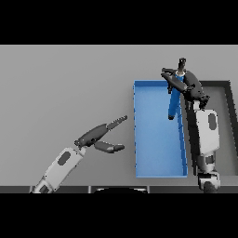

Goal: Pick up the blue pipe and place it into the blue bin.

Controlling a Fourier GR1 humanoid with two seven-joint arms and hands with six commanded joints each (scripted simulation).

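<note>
The blue pipe (174, 103) hangs nearly upright over the right part of the blue bin (153, 139), its lower end above the bin's floor. My right hand (185, 82) is shut on the pipe's upper end, above the bin's far right corner. My left hand (100, 135) rests open over the table to the left of the bin, with straight fingers pointing toward it.
A dark-rimmed grey tray (223, 100) stands right of the blue bin, partly hidden by my right arm. Bare grey table stretches to the left and behind the bin.
</note>
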